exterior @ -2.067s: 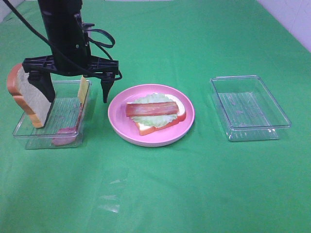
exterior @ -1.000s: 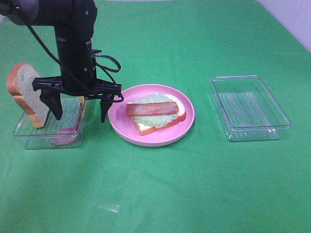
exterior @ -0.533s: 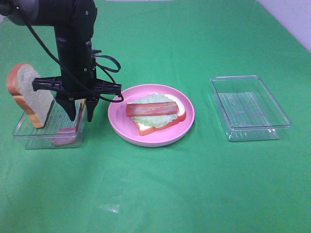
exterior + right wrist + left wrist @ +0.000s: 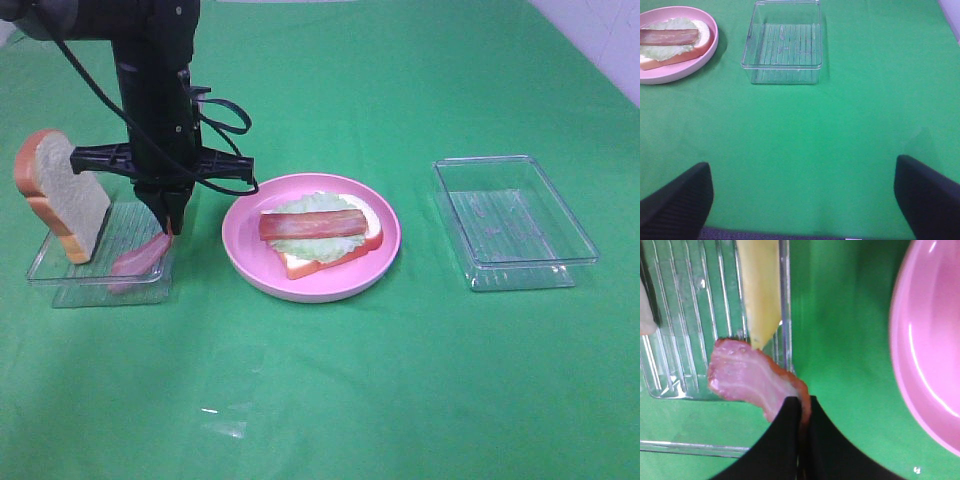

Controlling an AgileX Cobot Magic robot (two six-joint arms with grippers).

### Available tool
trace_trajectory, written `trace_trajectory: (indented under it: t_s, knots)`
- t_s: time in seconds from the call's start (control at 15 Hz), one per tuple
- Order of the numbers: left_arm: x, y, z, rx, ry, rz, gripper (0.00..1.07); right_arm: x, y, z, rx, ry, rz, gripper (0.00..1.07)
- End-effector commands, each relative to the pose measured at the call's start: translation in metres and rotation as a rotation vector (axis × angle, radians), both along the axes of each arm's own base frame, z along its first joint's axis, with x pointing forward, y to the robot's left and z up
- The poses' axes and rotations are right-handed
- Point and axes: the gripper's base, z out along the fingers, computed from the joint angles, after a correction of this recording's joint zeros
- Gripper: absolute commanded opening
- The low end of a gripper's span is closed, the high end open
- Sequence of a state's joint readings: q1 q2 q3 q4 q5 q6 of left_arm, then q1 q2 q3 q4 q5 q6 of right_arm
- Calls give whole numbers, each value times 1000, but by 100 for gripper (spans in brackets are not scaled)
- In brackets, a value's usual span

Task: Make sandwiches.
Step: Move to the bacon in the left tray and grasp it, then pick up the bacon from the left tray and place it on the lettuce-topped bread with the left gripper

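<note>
The partial sandwich [image 4: 318, 236] on the pink plate [image 4: 382, 255] is a bread slice with lettuce and one bacon strip on top. My left gripper [image 4: 170, 218] is shut on the end of a second bacon strip [image 4: 138, 257], which hangs over the left tray's [image 4: 60, 280] near right corner. The left wrist view shows the shut fingertips [image 4: 790, 412] pinching this bacon [image 4: 745, 377], with the yellow cheese [image 4: 760, 290] beside it in the tray [image 4: 685, 340]. A second bread slice [image 4: 60, 195] leans upright at the tray's left end. My right gripper [image 4: 805, 200] is open and empty over bare cloth.
An empty clear tray [image 4: 512, 222] stands right of the plate and also shows in the right wrist view [image 4: 784, 45]. The plate with the partial sandwich [image 4: 670, 42] is at that view's corner. The plate's rim [image 4: 920, 370] lies close to the left gripper. Green cloth covers the table.
My left gripper, open above the left tray before, came down, shut on the bacon strip and lifted its end. The bread, plate and right tray have not moved.
</note>
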State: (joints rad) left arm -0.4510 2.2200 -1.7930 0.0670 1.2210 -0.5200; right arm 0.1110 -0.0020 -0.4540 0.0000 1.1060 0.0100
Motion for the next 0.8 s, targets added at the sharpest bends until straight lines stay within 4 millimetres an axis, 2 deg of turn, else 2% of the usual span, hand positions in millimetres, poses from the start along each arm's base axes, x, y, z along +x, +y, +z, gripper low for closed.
trace_trajectory:
  t_s: [0.07, 0.4, 0.53, 0.67, 0.8]
  knots:
    - [-4, 2, 6, 26, 69, 9, 0, -3, 0, -1, -5, -30, 1, 96]
    - [-8, -6, 6, -63, 112, 29, 0, -3, 0, -1, -5, -30, 1, 96]
    - [-11, -14, 7, -152, 148, 15, 0, -3, 0, -1, -5, -30, 1, 96]
    - [-12, -20, 12, -214, 157, -3, 0, -3, 0, -1, -5, -30, 1, 96]
    - [-8, -29, 26, -309, 136, -29, 0, -3, 0, -1, -5, -30, 1, 96]
